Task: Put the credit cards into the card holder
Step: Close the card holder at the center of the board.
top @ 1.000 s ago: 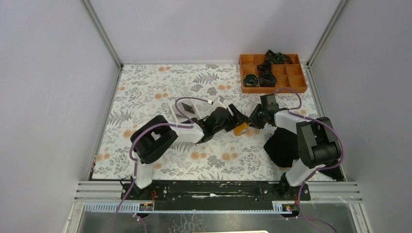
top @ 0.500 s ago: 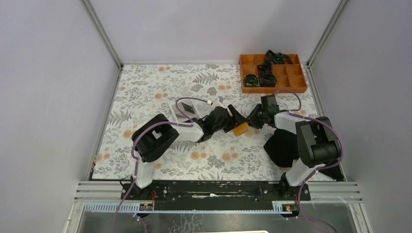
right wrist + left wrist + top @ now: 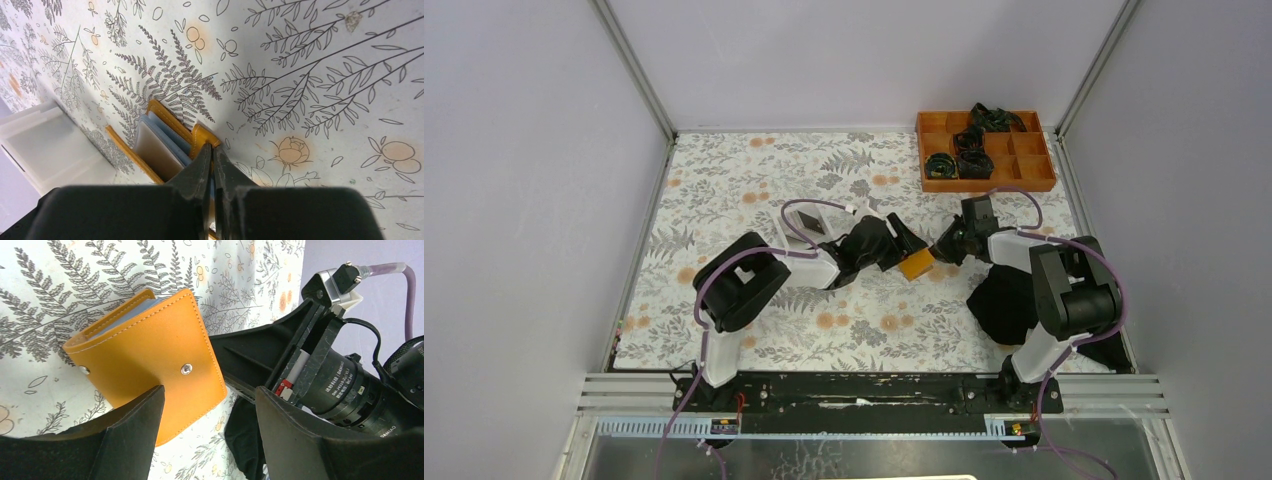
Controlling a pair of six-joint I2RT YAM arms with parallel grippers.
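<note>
Step, as I read it: late stage, working the card holder (image 3: 150,340) itself rather than fetching a card. Right end effector (image 3: 212,150) has its fingers together, clamped on the edge of the holder's orange cover right at its tips; can't tell if a card is in the pinch too. Left end effector (image 3: 207,400) has its fingers apart, nothing clamped; the holder's lower corner sits between them, overlapping 1 finger, with a gap to the other. Pale blue cards (image 3: 175,142) show edge-on in the pockets, just ahead of the right tips. Holder rests part open on the worktop (image 3: 50,270). Next, my guess: left braces the body so right can fold the cover without dragging it
</note>
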